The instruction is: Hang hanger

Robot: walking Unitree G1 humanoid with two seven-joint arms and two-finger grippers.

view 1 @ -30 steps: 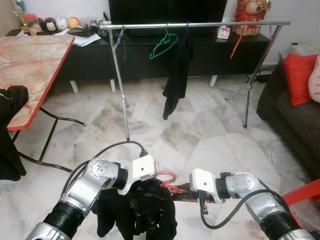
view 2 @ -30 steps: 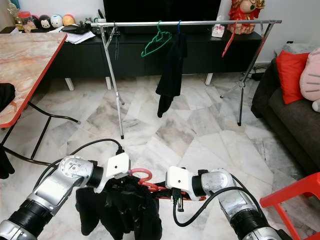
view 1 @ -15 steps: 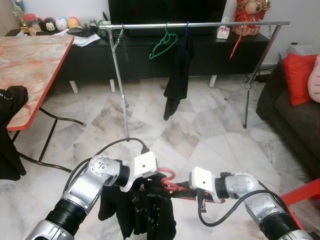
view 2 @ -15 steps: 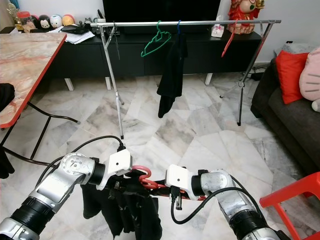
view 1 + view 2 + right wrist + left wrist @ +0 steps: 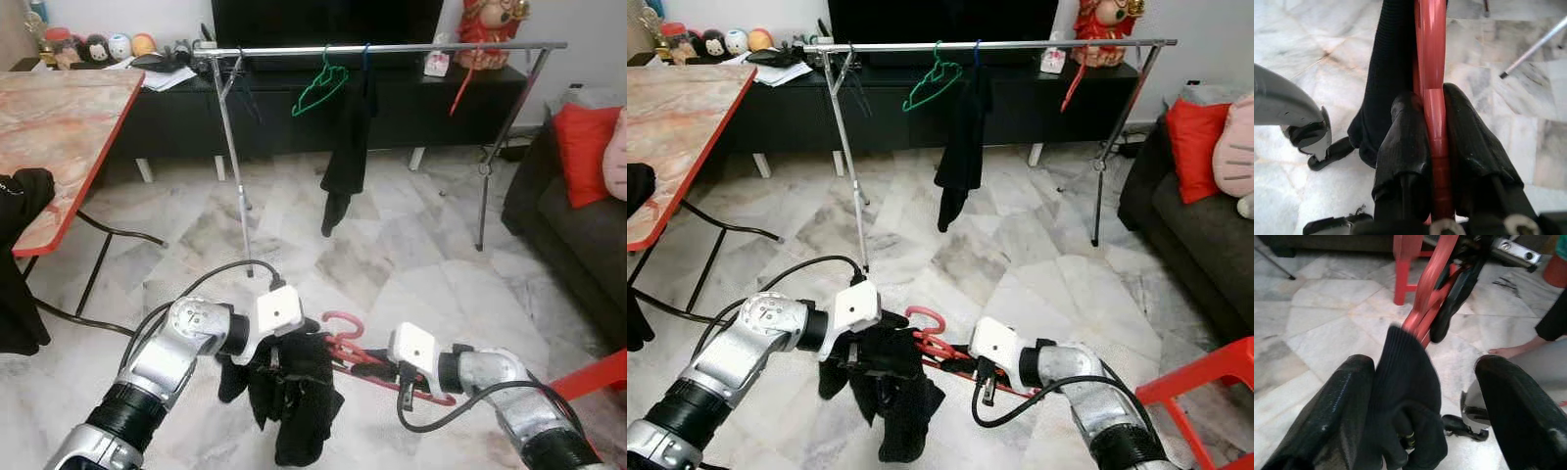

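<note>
Red hanger point(image 5: 1431, 83), right gripper point(image 5: 1433, 147) clamped

I am facing a marble-patterned floor point(image 5: 392, 255) that is stretching to a low black cabinet point(image 5: 176, 117) along the wall. A dark television point(image 5: 323, 20) is standing on it, with plush toys point(image 5: 118, 46) sitting to my left and a red figurine point(image 5: 487, 24) to my right. A red-edged marble table point(image 5: 59, 127) is standing at my left, a black cloth point(image 5: 20, 255) hanging at its edge. A red cushion point(image 5: 586, 137) is leaning on the dark sofa point(image 5: 578, 235) at my right, near a red stool point(image 5: 1205, 377). A person's bare foot point(image 5: 1508, 351) is resting on the floor.
</note>
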